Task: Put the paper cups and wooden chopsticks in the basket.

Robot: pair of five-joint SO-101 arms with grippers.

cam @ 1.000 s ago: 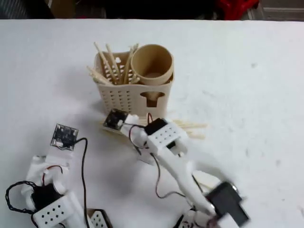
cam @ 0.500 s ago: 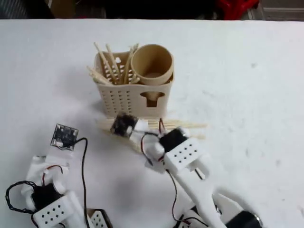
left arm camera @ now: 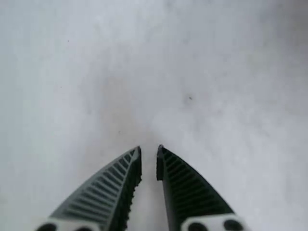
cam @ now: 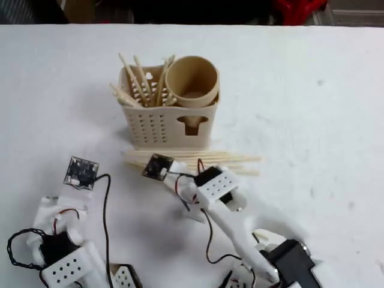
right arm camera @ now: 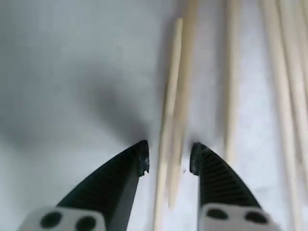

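Note:
A cream perforated basket [cam: 162,123] stands mid-table, holding a tan paper cup [cam: 192,81] and several upright wooden chopsticks [cam: 141,81]. Several loose chopsticks [cam: 231,159] lie on the table just in front of the basket. The right arm [cam: 216,186] hangs over their near side. My right gripper [right arm camera: 168,156] is open, with two chopsticks [right arm camera: 175,96] lying between its fingers and more chopsticks [right arm camera: 284,86] off to one side. My left gripper [left arm camera: 149,161] is shut over bare white table, and its arm [cam: 66,240] sits at the front left.
The white table [cam: 312,96] stretches free to the right of and behind the basket. Black cables [cam: 105,204] loop beside the left arm at the front edge. Dark floor and red objects lie beyond the table's far edge.
The right arm's wrist has drawn back from the basket's front wall to just in front of the loose chopsticks. The left arm has stayed still.

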